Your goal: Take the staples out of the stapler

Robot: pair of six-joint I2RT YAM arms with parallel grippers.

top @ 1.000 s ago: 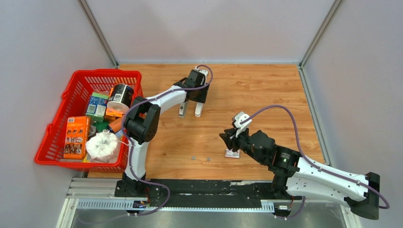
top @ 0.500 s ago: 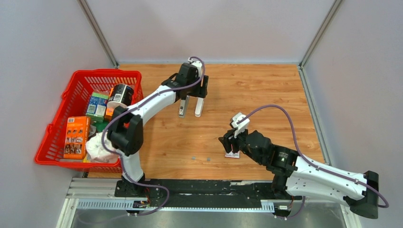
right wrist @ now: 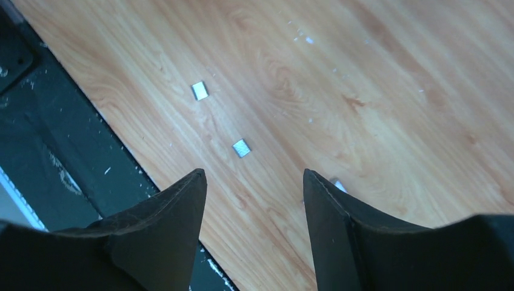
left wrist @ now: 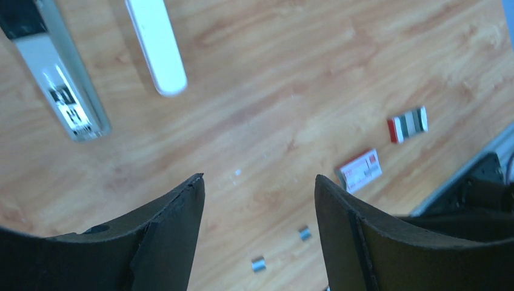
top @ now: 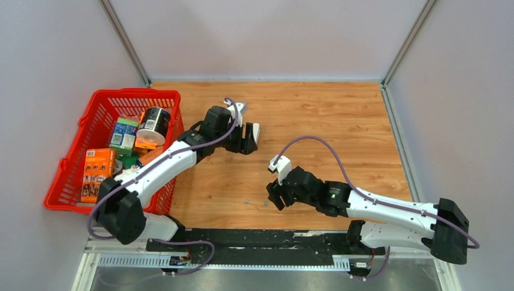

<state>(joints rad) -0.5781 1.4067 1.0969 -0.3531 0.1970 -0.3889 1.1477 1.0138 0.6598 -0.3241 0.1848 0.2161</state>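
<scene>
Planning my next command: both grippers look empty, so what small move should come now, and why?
Probably lower the right gripper onto the nearer staple clump: it lies loose on the table just ahead of the open jaws. The left gripper is open and empty too, away from the stapler and its grey bar lying alongside.

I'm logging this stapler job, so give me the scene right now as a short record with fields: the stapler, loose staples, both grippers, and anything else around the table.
stapler: white shell beside its grey bar, both on the table, ungripped
loose staples: two small clumps near the front edge
left gripper: open, empty
right gripper: open, empty, above the staples
red-and-white box: flat on the table
basket: red, at the far left
</scene>
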